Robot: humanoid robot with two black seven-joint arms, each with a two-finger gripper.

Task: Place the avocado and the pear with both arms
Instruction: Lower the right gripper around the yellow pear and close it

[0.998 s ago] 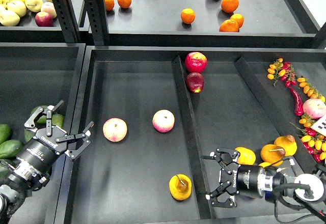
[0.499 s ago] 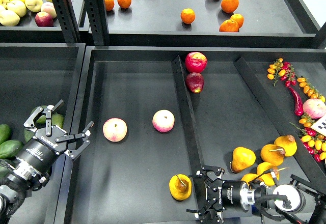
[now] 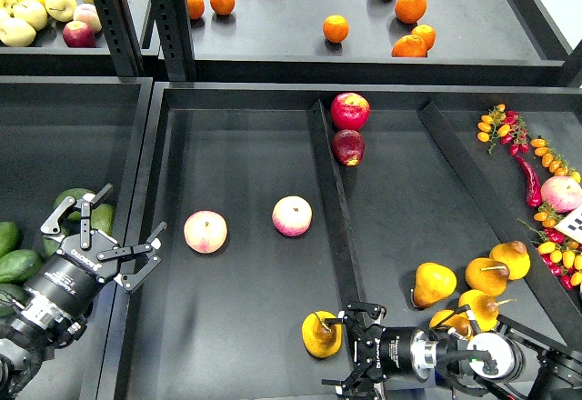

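Note:
A golden-yellow pear (image 3: pixel 322 335) with a dark stem lies at the front of the middle tray (image 3: pixel 236 327), next to the divider. My right gripper (image 3: pixel 344 352) is open and empty. It reaches over the divider, with its fingertips just right of the pear. My left gripper (image 3: pixel 135 208) is open and empty over the left rim of the middle tray. Green avocados (image 3: pixel 18 265) lie in the left tray, one (image 3: pixel 80 202) partly hidden behind the gripper. I cannot tell which one is the dark one.
Two pink-and-cream peaches (image 3: pixel 205 232) (image 3: pixel 292 215) lie in the middle tray. Two red apples (image 3: pixel 349 109) sit at the far end of the divider (image 3: pixel 329 209). More pears (image 3: pixel 433 283) lie in the right compartment, with chillies and small tomatoes (image 3: pixel 546 159) further right. Oranges (image 3: pixel 336 28) sit on the shelf behind.
My right gripper has moved left and toward the front, from the pear pile to just beside the lone pear. My left gripper has hardly moved. The fruit has not moved.

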